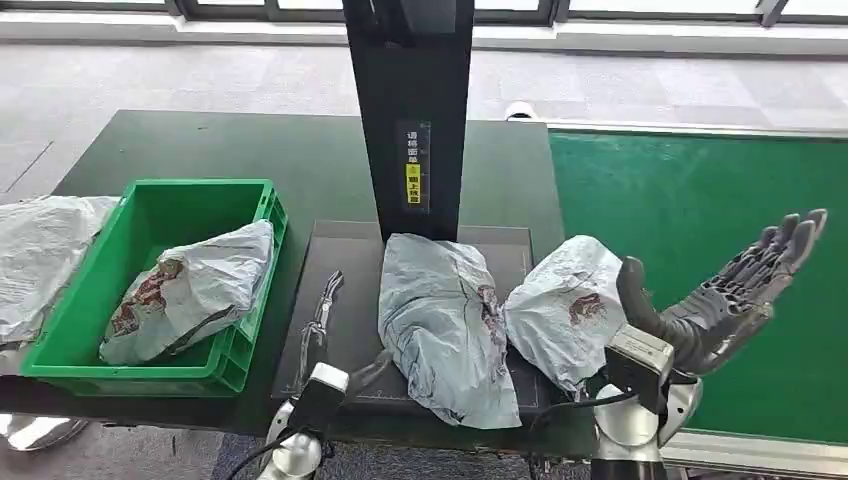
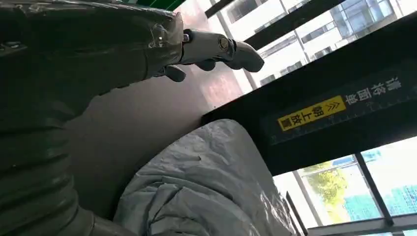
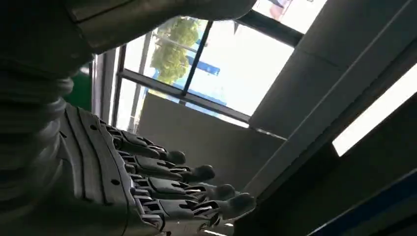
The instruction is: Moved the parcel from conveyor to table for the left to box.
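Two parcels on the desk, my right robot hand empty.

A green box (image 1: pixel 70 340) already held one bag. My left robot hand (image 1: pixel 322 318) lay flat, fingers straight, holding nothing, beside the crumpled grey parcel (image 1: pixel 440 320), likely ready to box it. A second parcel (image 1: pixel 565 305) sat near the green conveyor (image 1: pixel 700 200), my right robot hand (image 1: pixel 735 285) spread wide, palm up.
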You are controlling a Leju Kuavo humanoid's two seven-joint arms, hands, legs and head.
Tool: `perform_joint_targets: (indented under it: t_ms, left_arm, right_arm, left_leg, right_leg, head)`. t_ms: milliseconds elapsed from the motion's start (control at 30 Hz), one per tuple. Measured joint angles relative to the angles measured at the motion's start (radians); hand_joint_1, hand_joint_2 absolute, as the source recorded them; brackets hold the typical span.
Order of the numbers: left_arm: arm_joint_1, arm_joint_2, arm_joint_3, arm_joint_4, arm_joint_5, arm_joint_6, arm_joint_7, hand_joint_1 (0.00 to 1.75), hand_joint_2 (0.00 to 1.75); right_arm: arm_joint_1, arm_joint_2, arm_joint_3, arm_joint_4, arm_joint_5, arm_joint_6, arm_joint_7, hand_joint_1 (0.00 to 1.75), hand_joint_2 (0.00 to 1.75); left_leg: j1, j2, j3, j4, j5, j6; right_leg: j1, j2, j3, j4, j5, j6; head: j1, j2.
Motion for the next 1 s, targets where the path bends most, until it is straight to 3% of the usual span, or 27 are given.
perform_joint_targets:
  t_ms: [200,567,1000]
  left_arm:
    - [-0.024,-0.003,0.000,0.054,-0.025,0.003,0.008,0.00,1.75]
    - [-0.260,-0.052,-0.039,0.517,-0.251,0.089,0.121,0.00,1.75]
    - [-0.350,-0.082,-0.088,0.668,-0.353,0.086,0.209,0.00,1.75]
  right_arm:
    - [0.010,-0.001,0.000,-0.045,-0.002,0.000,0.001,0.00,1.75]
    - [0.024,-0.002,0.000,-0.142,-0.008,0.001,0.002,0.00,1.75]
    - [0.025,-0.002,0.000,-0.149,-0.011,0.001,0.002,0.00,1.75]
  left_leg:
    - [0.000,0.000,0.000,0.000,0.000,0.000]
    - [0.000,-0.005,0.001,0.000,0.002,0.003]
    - [-0.003,-0.012,0.001,0.000,0.006,0.009]
  right_leg:
    - [0.000,0.000,-0.001,0.000,0.000,0.000]
    - [-0.002,-0.005,0.004,0.000,0.001,0.002]
    - [-0.007,-0.012,0.008,-0.001,0.002,0.009]
  head:
    - [0.000,0.000]
    - [0.000,0.000]
    - [0.000,0.000]
